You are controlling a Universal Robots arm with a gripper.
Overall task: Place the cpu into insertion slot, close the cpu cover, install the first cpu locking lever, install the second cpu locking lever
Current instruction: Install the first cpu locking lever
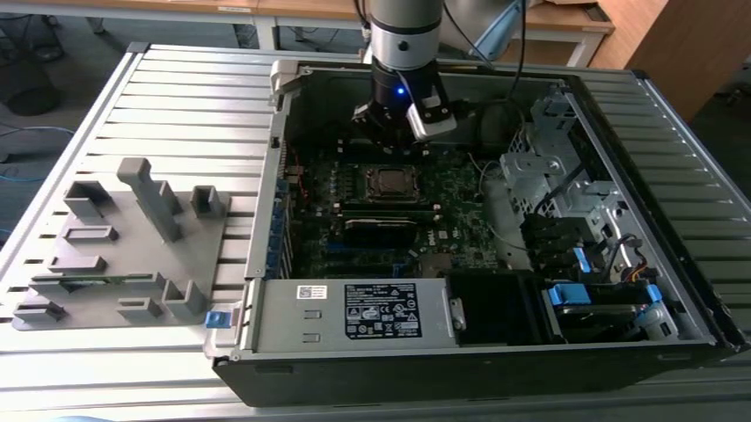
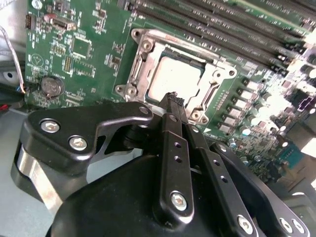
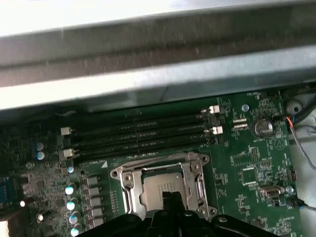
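Motherboard (image 1: 388, 211) work at close range: we see the robot arm (image 1: 405, 35) lowered into an open computer case (image 1: 470, 352) that lies on a slatted metal bench (image 1: 176, 114). The pincer (image 2: 173, 101) hangs just above the insertion slot (image 1: 389, 182), its two black fingers (image 2: 170, 148) pressed together with nothing between them.

In both wrist views we find the cpu (image 2: 180, 79) lying flat inside the slot, its dull silver top showing through the window of the cpu cover (image 2: 217, 81). The cover appears to lie down over the chip, though we cannot tell whether it is latched. In the first wrist view a thin wire lever (image 3: 163, 159) runs along the socket edge nearest the memory slots (image 3: 143, 131), which lie in parallel black rows just beside the socket. In the second wrist view a round coin battery (image 2: 52, 85) sits on the green board, well apart from the socket.

On the exterior view's left, a grey fixture block (image 1: 118, 255) with several upright posts rests on the bench beside the case. A silver power supply (image 1: 352, 312) with a label occupies the near edge of the case.
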